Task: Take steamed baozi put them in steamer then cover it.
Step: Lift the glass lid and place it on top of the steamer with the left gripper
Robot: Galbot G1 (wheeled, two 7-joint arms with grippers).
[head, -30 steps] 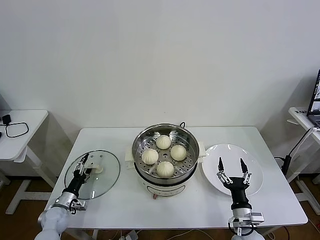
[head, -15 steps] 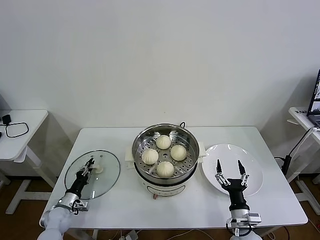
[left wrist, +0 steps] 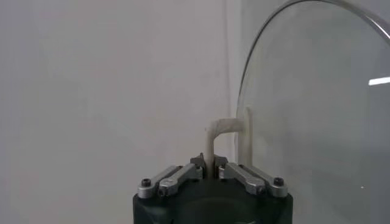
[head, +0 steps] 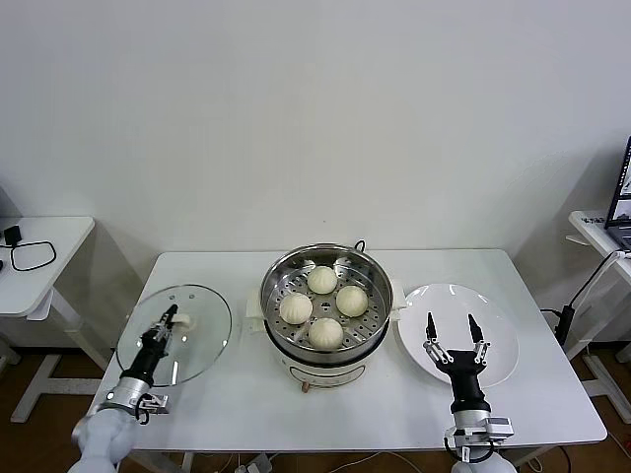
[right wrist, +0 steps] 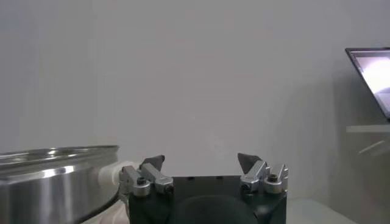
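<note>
Four cream-white baozi (head: 323, 305) sit on the perforated tray of the shiny steel steamer (head: 286, 268) at the table's middle. My left gripper (head: 168, 319) is shut on the white handle (left wrist: 218, 135) of the round clear glass lid (head: 187, 330) and holds it tilted up, left of the steamer. The lid's glass (left wrist: 317, 115) fills one side of the left wrist view. My right gripper (head: 452, 330) is open and empty above the near part of the white plate (head: 493, 325), right of the steamer. The steamer's wall (right wrist: 55, 182) shows in the right wrist view beside the open fingers (right wrist: 152, 163).
A white side table (head: 39, 256) with a black cable stands at far left. Another desk edge (head: 601, 232) with a laptop is at far right. Bare table surface (head: 385, 404) lies in front of the steamer.
My left gripper has lifted the glass lid by its handle; the lid now tilts up off the table and sits slightly farther left. The right gripper has barely moved.
</note>
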